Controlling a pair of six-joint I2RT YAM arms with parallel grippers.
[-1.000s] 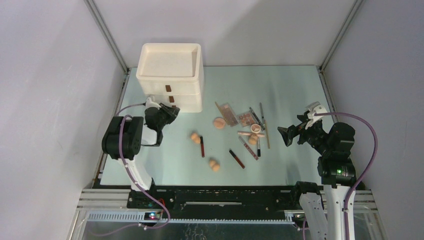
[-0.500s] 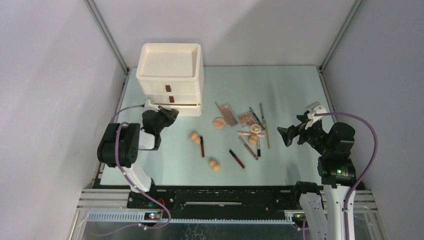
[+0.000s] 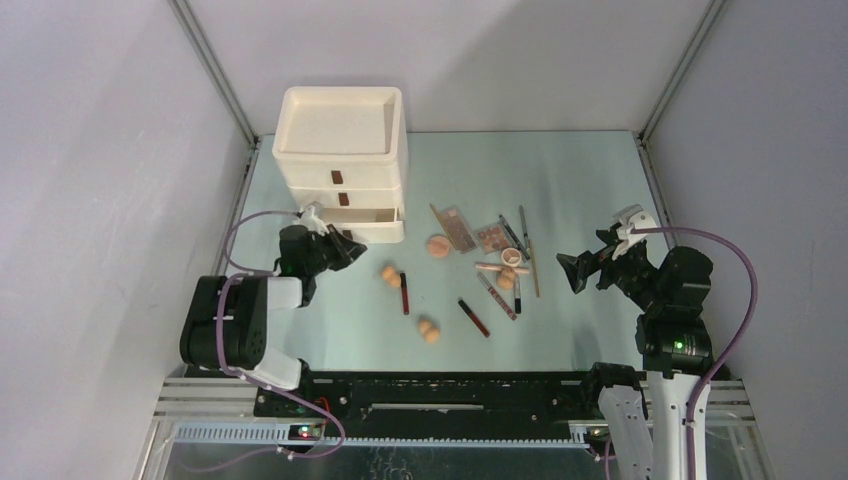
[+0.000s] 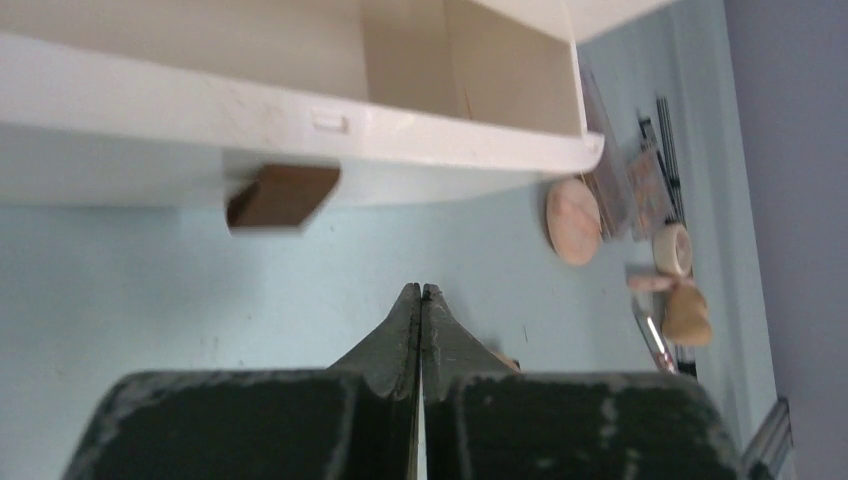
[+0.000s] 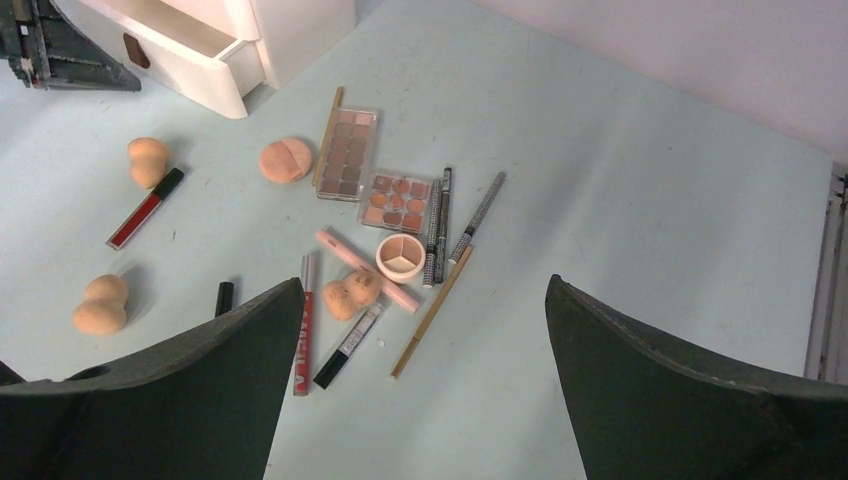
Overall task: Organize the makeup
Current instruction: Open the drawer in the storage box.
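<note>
1. At the table's [image 3: 580,170] 11 o'clock corner, the cream plastic drawer box [image 3: 340,150] has its bottom drawer [image 3: 365,222] standing open. Bare mint tabletop runs from 12 to 3 o'clock.
2. The left gripper [image 4: 420,295] is pinched together on nothing, just short of the drawer's brown handle [image 4: 283,195].
3. The right gripper [image 3: 572,272] is spread wide and empty, at 3 o'clock of the makeup [image 5: 397,198].
4. The makeup lies loose mid-table: matte peach sponges [image 5: 148,160], glossy palettes [image 5: 345,152], a round compact [image 5: 400,256] and slim tubes [image 5: 145,208]. The print on the tubes is too small to read.
</note>
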